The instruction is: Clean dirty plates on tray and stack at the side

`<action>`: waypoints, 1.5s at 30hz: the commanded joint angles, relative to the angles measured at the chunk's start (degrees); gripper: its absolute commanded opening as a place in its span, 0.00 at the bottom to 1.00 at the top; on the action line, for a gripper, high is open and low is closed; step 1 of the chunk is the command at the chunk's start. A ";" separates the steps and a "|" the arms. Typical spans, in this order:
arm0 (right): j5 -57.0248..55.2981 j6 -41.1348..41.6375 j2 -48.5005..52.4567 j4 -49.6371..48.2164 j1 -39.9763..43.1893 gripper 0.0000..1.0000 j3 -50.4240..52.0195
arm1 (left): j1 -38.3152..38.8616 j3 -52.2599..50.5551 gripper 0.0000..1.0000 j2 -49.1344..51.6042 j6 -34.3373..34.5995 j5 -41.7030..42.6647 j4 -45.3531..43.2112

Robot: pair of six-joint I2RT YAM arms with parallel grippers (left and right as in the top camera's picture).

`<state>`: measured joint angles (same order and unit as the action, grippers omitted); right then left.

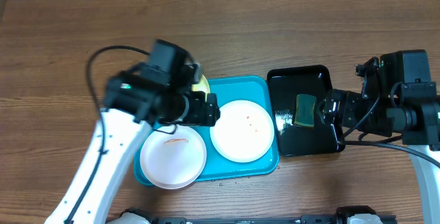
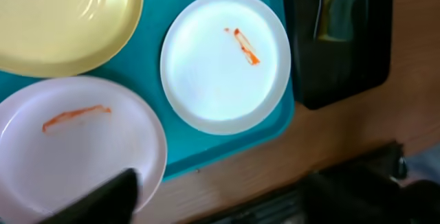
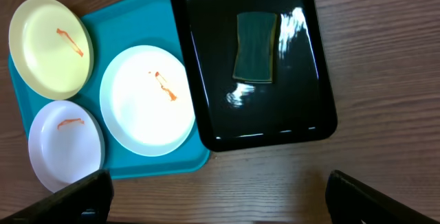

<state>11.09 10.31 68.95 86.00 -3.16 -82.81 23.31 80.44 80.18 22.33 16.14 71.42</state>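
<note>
Tray (image 3: 137, 21): turquoise, left half of the right wrist view, flat on the table (image 3: 385, 59).
Yellow-green plate (image 3: 49, 45): upper left of the tray, overhanging its rim; one orange smear.
Small white plate (image 3: 65, 145): lower left of the tray, overhanging its rim; one orange smear.
Large white plate (image 3: 148, 100): right part of the tray; orange smear near its centre.
Sponge (image 3: 256, 47): lies in the black tray (image 3: 302, 93), just right of the turquoise tray; no finger touches it.
Left gripper (image 1: 206, 108): over the tray between the plates; fingers apart, nothing between them.
Right gripper (image 3: 227, 203): fingers spread wide, empty, beside the black tray.
Done: nothing visible; no plate is clean and none is stacked at the side.
Remaining (judgement): take up the sponge, wipe all three plates, then stack them off the tray.
</note>
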 commanded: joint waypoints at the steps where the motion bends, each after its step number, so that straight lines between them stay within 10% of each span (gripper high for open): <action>1: -0.76 0.17 -0.39 -0.76 -0.42 1.00 1.07 | 2.73 -5.49 0.47 1.09 7.65 -4.74 -4.28; 13: -2.67 6.49 0.98 -19.93 -2.01 0.84 18.84 | 6.43 -15.58 0.47 15.45 15.61 -12.07 -17.86; 26: -9.99 9.73 14.95 -26.12 -6.32 0.89 20.72 | 7.28 -15.58 0.40 22.16 15.28 -13.86 -21.11; 45: -9.97 9.68 22.16 -30.14 -6.34 0.89 23.58 | 7.93 -15.13 0.10 26.40 0.22 -15.23 -27.12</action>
<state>1.91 19.49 91.26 56.55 -9.15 -61.47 31.09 65.17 105.93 28.75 0.86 44.93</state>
